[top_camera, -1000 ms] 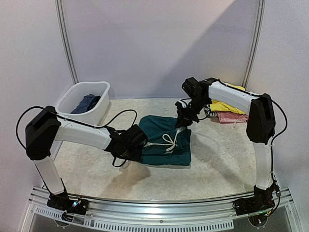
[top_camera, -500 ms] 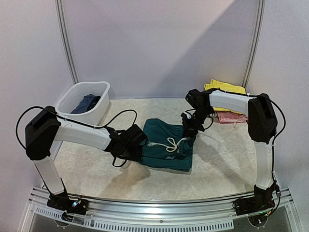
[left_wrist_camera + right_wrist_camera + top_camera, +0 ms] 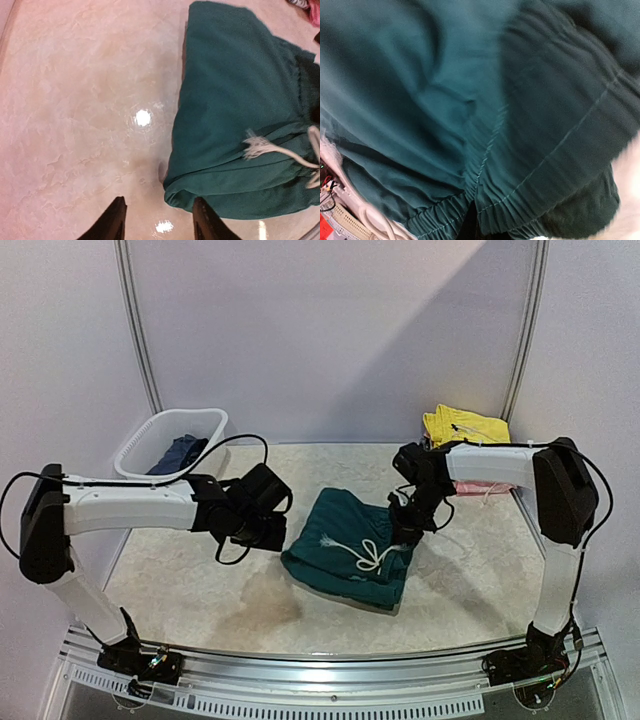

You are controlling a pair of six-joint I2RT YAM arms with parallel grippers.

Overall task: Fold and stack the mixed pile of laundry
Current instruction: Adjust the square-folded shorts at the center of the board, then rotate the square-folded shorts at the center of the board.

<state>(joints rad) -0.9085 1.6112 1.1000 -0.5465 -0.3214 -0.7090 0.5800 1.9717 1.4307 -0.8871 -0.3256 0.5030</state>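
Observation:
The dark teal shorts (image 3: 345, 545) with a white drawstring (image 3: 372, 558) lie folded mid-table, turned at a slant. My right gripper (image 3: 405, 530) is shut on their elastic waistband at the right edge. In the right wrist view the teal cloth (image 3: 470, 100) fills the frame and only a dark fingertip (image 3: 474, 222) shows under the band. My left gripper (image 3: 268, 536) is open and empty, left of the shorts. In the left wrist view its fingers (image 3: 116, 220) frame bare table, with the shorts' folded edge (image 3: 225, 125) just to the right. No navy T-shirt print shows.
A white plastic tub (image 3: 150, 435) at the back left holds a dark blue garment (image 3: 180, 452). Folded yellow cloth (image 3: 465, 425) lies on pink cloth (image 3: 485, 485) at the back right. The back wall stands behind the table.
My right gripper has dragged the shorts nearer and to the right, turning them. My left gripper has drawn back off the shorts' left edge and risen, now open and apart from them.

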